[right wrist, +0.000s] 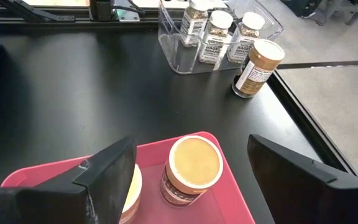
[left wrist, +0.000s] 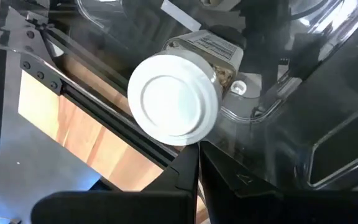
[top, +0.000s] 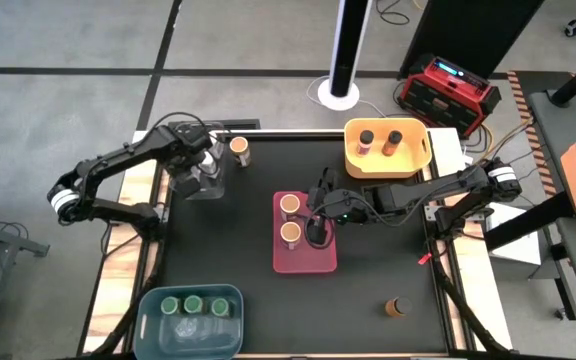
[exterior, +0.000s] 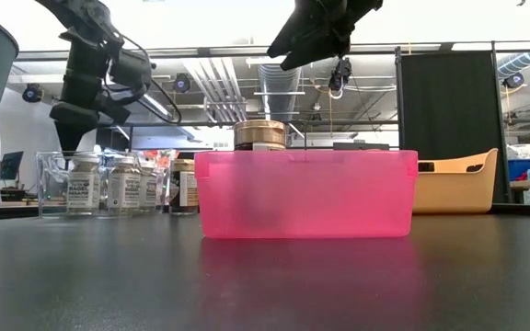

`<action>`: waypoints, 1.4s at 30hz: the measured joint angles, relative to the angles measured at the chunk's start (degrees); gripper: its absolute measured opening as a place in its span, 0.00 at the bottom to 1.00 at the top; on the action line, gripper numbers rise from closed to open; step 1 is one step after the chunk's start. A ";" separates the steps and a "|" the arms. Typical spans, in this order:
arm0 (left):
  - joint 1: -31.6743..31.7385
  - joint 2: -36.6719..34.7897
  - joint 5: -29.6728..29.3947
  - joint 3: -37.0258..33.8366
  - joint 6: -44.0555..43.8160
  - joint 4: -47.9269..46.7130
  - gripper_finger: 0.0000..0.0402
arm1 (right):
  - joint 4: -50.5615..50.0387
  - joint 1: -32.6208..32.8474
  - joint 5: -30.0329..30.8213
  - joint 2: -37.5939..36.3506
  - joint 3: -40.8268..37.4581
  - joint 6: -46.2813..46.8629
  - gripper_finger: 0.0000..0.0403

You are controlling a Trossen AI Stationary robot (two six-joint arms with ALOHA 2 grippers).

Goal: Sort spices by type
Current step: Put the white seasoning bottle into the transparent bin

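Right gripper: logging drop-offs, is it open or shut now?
Open. The right gripper hangs above the pink bin, its fingers spread wide with nothing between them.

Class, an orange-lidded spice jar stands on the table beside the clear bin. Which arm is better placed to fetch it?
Left, probably: the left gripper hovers over the clear bin beside the orange-lidded jar; the right gripper is over the pink bin.

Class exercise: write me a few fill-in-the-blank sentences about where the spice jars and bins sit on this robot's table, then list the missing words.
1. The pink bin holds ___ orange-lidded jars.
2. The two dark-lidded jars stand in the ___ bin.
3. The green-lidded jars stand in the ___ bin.
4. The right gripper, over the pink bin, is ___.

Missing words: two; yellow; blue; open
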 joint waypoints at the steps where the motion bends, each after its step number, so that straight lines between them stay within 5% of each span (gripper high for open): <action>1: 0.00 0.00 0.02 0.02 -0.02 0.16 0.00 | 0.01 0.00 0.01 0.00 0.00 0.00 0.74; 12: -0.15 -0.09 0.51 4.99 -3.26 -4.91 0.00 | 0.02 0.00 0.00 0.00 0.00 0.00 0.76; 21: -1.11 0.99 6.00 7.14 -2.19 9.38 0.00 | 0.17 -0.02 0.01 0.00 0.00 0.00 0.76; 42: -1.53 5.46 3.34 7.14 -3.10 8.69 0.00 | 0.02 -0.02 0.03 0.00 0.00 -0.05 0.77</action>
